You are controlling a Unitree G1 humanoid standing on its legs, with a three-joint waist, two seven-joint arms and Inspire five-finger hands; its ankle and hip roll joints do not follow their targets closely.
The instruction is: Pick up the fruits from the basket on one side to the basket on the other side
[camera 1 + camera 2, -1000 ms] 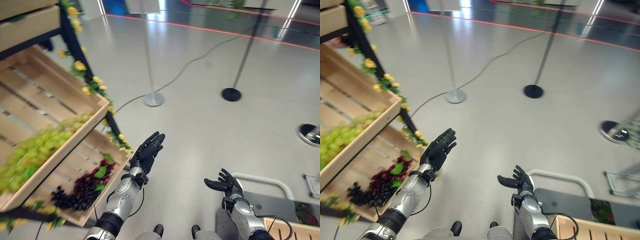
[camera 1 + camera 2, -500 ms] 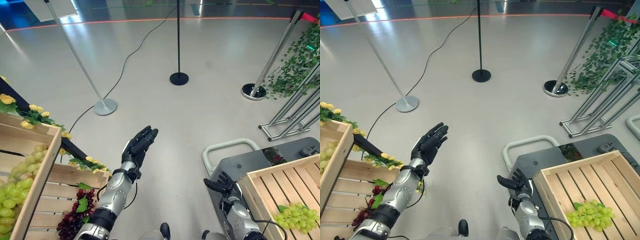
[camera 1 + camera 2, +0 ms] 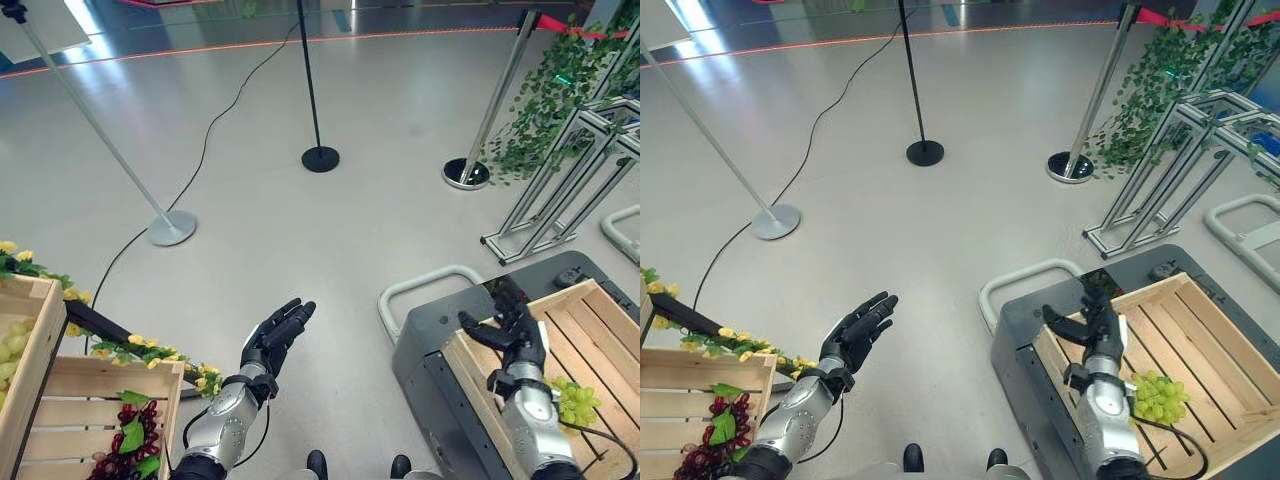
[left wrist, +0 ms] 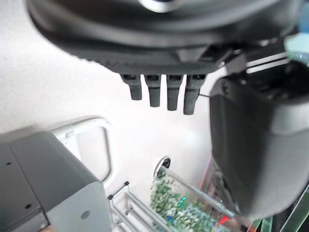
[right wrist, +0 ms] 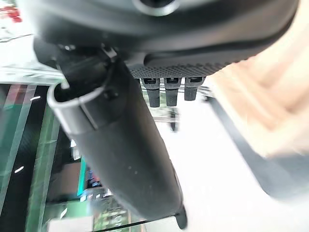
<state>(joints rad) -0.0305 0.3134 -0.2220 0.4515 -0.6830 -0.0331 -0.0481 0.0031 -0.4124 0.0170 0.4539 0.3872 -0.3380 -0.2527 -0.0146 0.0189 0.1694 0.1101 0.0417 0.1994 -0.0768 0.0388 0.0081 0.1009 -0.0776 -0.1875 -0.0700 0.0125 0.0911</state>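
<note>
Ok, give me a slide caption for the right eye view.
Both hands empty: left hand open over the floor, right hand above the wooden crate holding green grapes.

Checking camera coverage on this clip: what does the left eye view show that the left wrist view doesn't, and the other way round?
Left eye view alone: the right hand, open at the corner of the wooden crate that holds green grapes, and dark grapes in the lower-left crate. Left wrist view alone: a close look along the straight fingers of the left hand, which hold nothing. Both: the left hand, the grey cart with its pale handle, and the floor.
</note>
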